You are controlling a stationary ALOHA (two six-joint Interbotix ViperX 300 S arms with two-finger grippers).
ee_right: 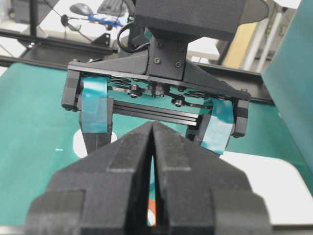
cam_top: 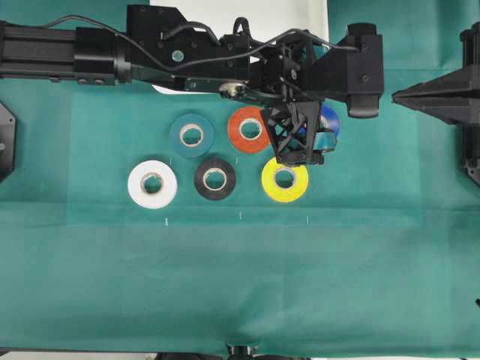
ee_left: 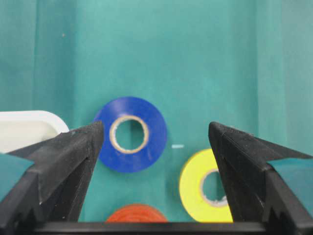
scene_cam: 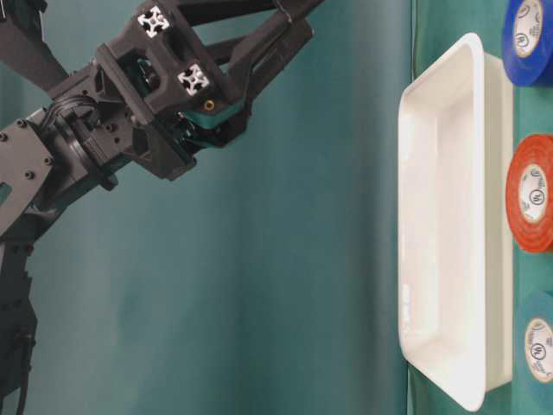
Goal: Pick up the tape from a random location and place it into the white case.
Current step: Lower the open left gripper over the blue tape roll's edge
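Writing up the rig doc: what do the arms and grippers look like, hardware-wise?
Both arms are matte black with visible screws. Black cables loop over the left arm. The left gripper has broad wedge-shaped fingers with teal tape patches. The right gripper has the same black angular fingers. White cross-shaped extrusion ends show in the table-level view.

From overhead, the left gripper [cam_top: 300, 142] covers part of the blue tape [cam_top: 331, 120], leaving its right side in view, and the arm hides most of the white case [cam_top: 240, 15]. In the left wrist view, the frame's bottom edge cuts the orange roll [ee_left: 137, 213].
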